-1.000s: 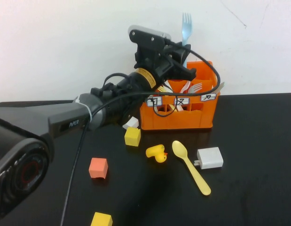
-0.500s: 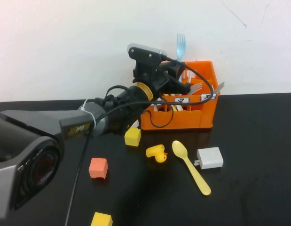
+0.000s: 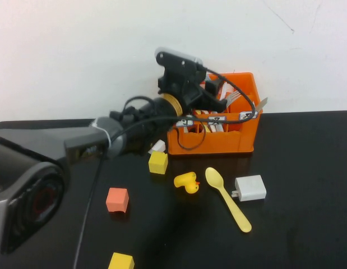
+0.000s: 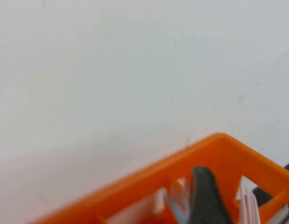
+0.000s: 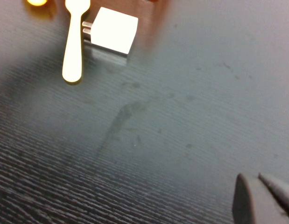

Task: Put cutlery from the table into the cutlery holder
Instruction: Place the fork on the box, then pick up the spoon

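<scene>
From above, the left gripper [image 3: 213,94] hangs over the orange cutlery holder [image 3: 240,140]; whether its pincer is wide or narrow I cannot tell. The yellow spoon [image 3: 228,198] lies on the table [image 3: 308,185] in front, beside a white charger block [image 3: 250,188]. Only the right wrist view shows the right gripper [image 5: 261,198], fingers nearly together, holding nothing.

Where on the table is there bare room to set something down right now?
Bare table lies right of the white charger and yellow spoon; the right gripper hovers there. It is crowded before the orange holder, where the left gripper works: cube, duck.
</scene>
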